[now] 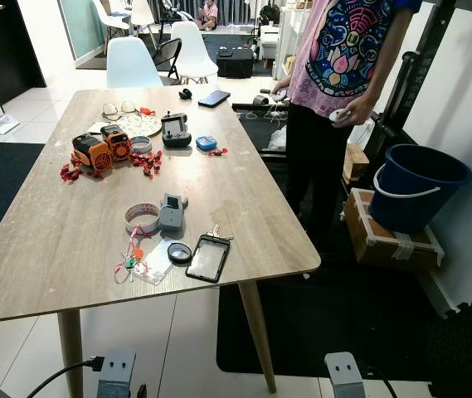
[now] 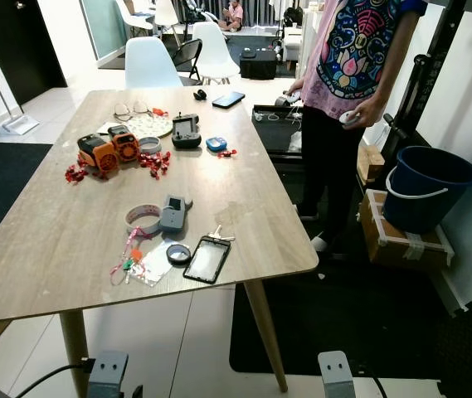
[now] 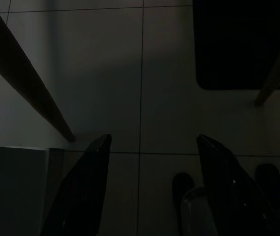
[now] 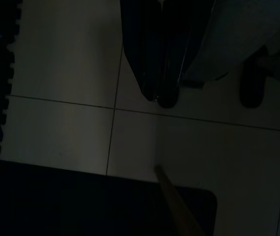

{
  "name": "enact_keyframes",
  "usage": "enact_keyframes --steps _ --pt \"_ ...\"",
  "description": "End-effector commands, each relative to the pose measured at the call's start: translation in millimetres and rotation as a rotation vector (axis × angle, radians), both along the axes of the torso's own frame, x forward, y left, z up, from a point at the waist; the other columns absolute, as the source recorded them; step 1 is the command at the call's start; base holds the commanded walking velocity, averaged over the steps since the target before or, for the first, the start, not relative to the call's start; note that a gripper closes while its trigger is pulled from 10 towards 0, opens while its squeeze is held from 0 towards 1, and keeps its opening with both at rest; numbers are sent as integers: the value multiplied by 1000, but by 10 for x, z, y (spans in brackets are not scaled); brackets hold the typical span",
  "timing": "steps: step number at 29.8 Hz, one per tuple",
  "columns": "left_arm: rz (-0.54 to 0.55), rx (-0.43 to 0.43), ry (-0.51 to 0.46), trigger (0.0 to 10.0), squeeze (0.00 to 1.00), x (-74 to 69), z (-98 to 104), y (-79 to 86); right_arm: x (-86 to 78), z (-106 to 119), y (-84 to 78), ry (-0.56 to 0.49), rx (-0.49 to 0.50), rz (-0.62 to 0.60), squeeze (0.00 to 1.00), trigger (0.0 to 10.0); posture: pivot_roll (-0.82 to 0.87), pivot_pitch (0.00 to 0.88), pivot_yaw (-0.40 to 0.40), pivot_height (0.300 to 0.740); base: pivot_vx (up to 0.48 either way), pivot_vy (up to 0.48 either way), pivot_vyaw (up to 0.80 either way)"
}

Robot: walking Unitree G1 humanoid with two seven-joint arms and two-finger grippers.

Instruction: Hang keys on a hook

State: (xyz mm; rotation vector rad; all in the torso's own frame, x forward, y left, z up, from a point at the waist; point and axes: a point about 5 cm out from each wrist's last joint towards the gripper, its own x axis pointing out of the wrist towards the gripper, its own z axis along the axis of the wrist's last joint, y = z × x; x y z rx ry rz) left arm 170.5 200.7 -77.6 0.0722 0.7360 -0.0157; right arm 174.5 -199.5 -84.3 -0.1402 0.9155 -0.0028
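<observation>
Keys [image 1: 216, 235] half-hidden beside black card holder [image 1: 208, 258] on table [image 1: 244, 191].

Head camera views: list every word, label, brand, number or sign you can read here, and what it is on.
No text is readable.
Person's patterned T-shirt: a graphic print, no words I can make out.
Roll of tape: pinkish marks on its side, too small to read.
Grey device beside the tape: its small screen shows nothing legible.
Cardboard box under the blue bucket: pale tape, no print I can make out.
Orange gadgets: no brand discernible.
</observation>
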Motion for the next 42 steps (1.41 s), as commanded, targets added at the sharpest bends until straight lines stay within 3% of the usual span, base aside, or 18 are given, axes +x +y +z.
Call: enact_keyframes --steps 1,42 --pt "-7 -1 24 10000 0 -31 -29 -39 1 -1 5 7 -8 22 0 10000 14 0 -6 740 0 0 0" --pt "-1 0 19 10000 0 -29 -21 -5 -9 -8 -7 21 -15 23 0 10000 18 0 -10 740 0 0 0"
